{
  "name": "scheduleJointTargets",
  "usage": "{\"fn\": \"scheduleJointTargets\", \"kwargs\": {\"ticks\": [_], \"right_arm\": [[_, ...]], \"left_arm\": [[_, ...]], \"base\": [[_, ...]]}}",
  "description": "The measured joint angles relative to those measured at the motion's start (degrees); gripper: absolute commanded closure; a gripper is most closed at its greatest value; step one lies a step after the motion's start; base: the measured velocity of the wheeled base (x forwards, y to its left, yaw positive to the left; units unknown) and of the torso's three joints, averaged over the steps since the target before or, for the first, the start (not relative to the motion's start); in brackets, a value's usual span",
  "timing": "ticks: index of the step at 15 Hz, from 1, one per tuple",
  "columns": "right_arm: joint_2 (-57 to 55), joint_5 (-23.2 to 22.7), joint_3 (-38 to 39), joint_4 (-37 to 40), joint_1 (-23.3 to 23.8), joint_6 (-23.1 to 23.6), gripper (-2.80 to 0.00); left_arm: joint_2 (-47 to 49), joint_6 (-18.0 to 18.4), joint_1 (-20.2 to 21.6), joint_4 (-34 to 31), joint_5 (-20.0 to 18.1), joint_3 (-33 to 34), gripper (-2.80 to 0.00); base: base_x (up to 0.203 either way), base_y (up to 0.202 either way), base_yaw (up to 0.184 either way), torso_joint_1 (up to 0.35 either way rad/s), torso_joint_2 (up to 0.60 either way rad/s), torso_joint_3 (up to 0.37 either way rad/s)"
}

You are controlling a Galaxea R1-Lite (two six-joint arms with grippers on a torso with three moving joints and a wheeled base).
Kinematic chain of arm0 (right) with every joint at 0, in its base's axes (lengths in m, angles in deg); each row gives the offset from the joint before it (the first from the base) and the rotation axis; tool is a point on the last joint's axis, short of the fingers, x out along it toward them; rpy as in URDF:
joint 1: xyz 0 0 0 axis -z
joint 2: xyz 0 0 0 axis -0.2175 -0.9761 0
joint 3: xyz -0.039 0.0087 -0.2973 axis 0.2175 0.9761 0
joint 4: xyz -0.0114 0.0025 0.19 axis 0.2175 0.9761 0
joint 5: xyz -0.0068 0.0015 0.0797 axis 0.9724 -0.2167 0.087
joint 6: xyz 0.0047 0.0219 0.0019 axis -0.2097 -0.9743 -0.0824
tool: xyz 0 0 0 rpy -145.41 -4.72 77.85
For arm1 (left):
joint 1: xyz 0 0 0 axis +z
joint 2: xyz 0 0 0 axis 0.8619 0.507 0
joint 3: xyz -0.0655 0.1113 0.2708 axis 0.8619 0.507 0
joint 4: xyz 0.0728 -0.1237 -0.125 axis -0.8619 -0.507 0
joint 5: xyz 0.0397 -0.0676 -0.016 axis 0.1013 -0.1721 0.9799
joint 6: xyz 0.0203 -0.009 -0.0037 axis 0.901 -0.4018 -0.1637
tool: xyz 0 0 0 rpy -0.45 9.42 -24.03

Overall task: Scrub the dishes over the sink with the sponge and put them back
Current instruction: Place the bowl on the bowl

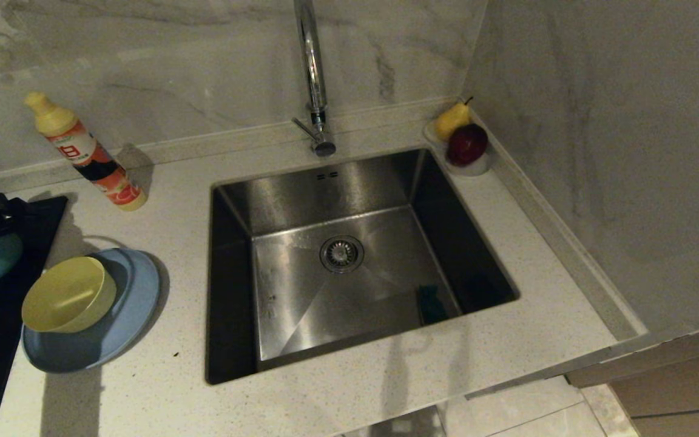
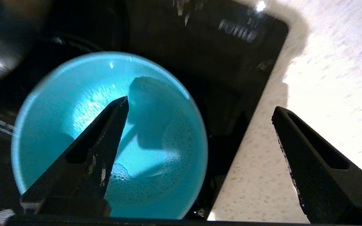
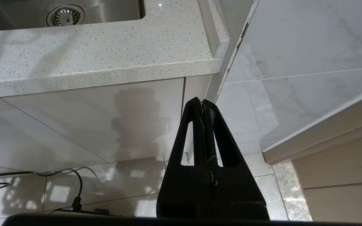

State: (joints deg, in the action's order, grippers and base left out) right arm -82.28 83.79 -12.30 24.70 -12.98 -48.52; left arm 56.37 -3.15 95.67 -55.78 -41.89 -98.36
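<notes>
- The left gripper [image 2: 200, 108] is closest to the camera in the left wrist view. Its two black fingers are spread wide and hold nothing. One finger hangs over the round teal-blue plastic bowl [image 2: 156, 150], and the other hangs over the pale speckled counter [image 2: 325, 78].
- The teal-blue bowl sits on the flat black glass cooktop [image 2: 225, 62] at the far left. It looks ready to be picked up.
- Next to it, the small yellow plastic bowl [image 1: 69, 294] leans on its side on the wide pale blue-grey plate [image 1: 125, 315]. The plate sits on the counter and hangs a bit over the cooktop edge.
- Behind them stands a tilted soap bottle with a yellow cap and red label [image 1: 85, 153].
- In the middle is the big shiny steel sink [image 1: 349, 206] with its round drain and the tall chrome tap [image 1: 312, 67].
- A small dark green thing by the sink's right wall may be the sponge [image 1: 428, 303]. It is too dim to be sure.
- At the back right corner a yellow pear [image 1: 450, 120] and a dark red apple [image 1: 466, 144] sit in a small clear dish.
- The right gripper [image 3: 203, 103] is pressed shut and holds nothing. It hangs out in front of the white cupboard, higher than the counter edge.
- I think this is the picking-up step for the teal-blue bowl. The next move needs the left gripper to close on its rim.
- In the head view most of the left arm and half the teal-blue bowl are cut off at the edge.
</notes>
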Motion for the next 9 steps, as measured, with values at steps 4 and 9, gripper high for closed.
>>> {"fn": "scheduleJointTargets", "kwargs": {"ticks": [4,9], "right_arm": [[0.0,0.0,0.0,0.0,0.0,0.0,0.0],[0.0,0.0,0.0,0.0,0.0,0.0,0.0]], "left_arm": [[1.2,0.0,0.0,0.2,-0.1,0.3,-2.8],[2.0,-0.3,0.0,0.4,-0.1,0.4,-2.8]], "base": [[0.0,0.0,0.0,0.0,0.0,0.0],[0.0,0.0,0.0,0.0,0.0,0.0]]}}
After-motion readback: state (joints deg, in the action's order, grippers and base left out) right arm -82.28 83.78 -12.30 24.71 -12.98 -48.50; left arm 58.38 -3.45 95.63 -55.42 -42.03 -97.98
